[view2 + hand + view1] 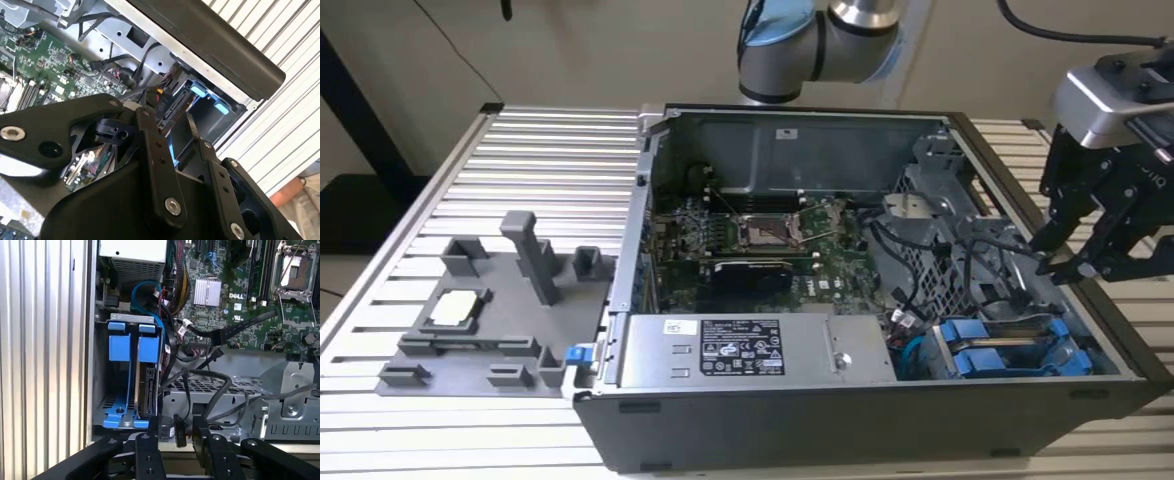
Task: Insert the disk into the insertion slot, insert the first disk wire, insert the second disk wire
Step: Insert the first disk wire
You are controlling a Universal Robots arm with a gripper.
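The disk (pixel 145 390) stands on edge in its blue caddy inside the insertion slot (pixel 131 318), the grey bay at the open computer case's corner. In the exterior view the blue caddies (pixel 998 352) show at the case's near right corner. My gripper (pixel 1065 265) hangs above the case's right side, just above that bay. A black wire connector (pixel 179 430) sits between its fingertips, and the fingers are open around it. In the second wrist view the connector (pixel 161 100) carries red and yellow wires at the fingertips of the gripper (pixel 166 114).
The case lies open on a slatted metal table (pixel 547 150). Inside are the motherboard (pixel 761 235), a labelled grey power-supply box (pixel 740 350), loose black cables (pixel 215 390) and a perforated cage (pixel 200 386). A grey fixture (pixel 480 320) stands at the exterior view's left.
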